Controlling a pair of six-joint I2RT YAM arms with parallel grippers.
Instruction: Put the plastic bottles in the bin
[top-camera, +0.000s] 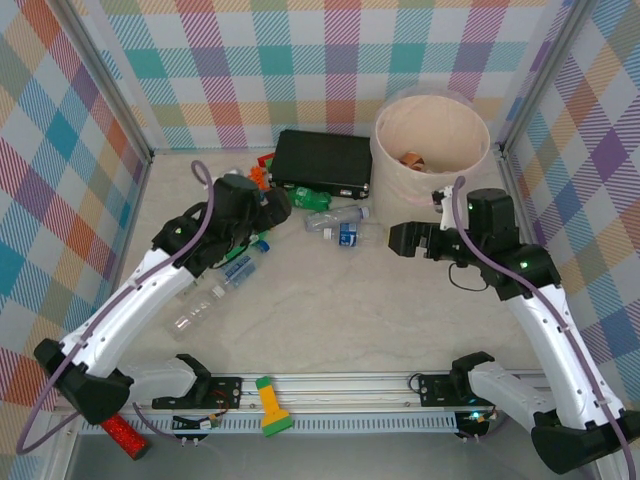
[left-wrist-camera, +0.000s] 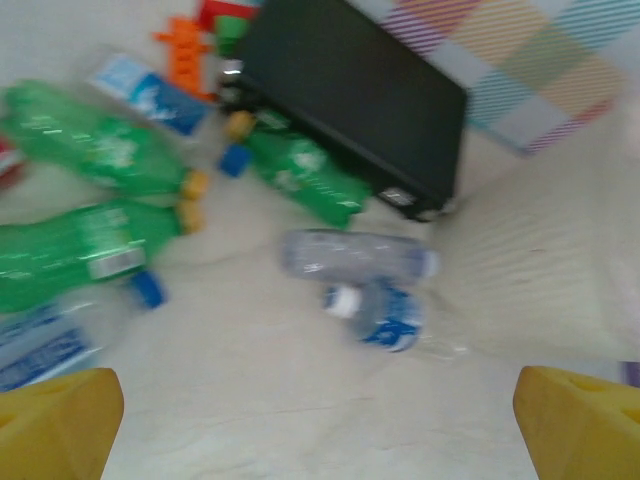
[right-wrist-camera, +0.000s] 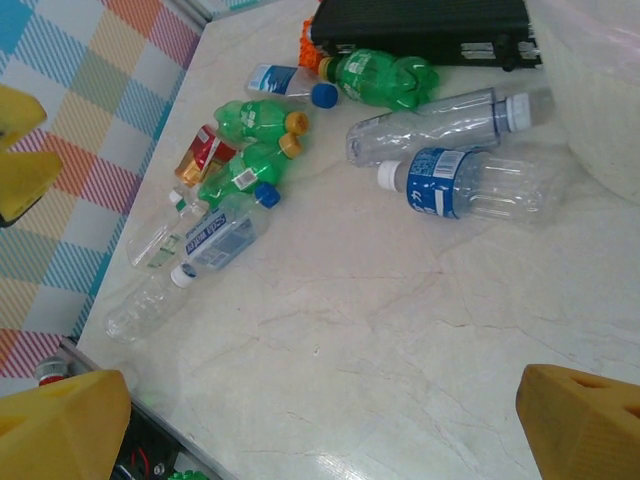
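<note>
The bin (top-camera: 430, 140), a pale round bucket, stands at the back right with something brownish lying inside. Several plastic bottles lie on the table left of it: a clear one (right-wrist-camera: 435, 125), a blue-labelled one (right-wrist-camera: 470, 185), green ones (right-wrist-camera: 385, 78) (right-wrist-camera: 255, 120) and more under the left arm (top-camera: 240, 268). My left gripper (top-camera: 278, 208) hovers over the bottle cluster, open, its yellow fingers (left-wrist-camera: 55, 420) wide apart with bare table between them. My right gripper (top-camera: 400, 240) is open and holds nothing, just right of the blue-labelled bottle (top-camera: 350, 235) and in front of the bin.
A flat black case (top-camera: 322, 162) lies at the back next to the bin, with orange and red toy pieces (left-wrist-camera: 185, 40) at its left end. A yellow-green flashlight (top-camera: 270, 405) and a red cylinder (top-camera: 125, 435) sit on the front rail. Checked walls enclose the table.
</note>
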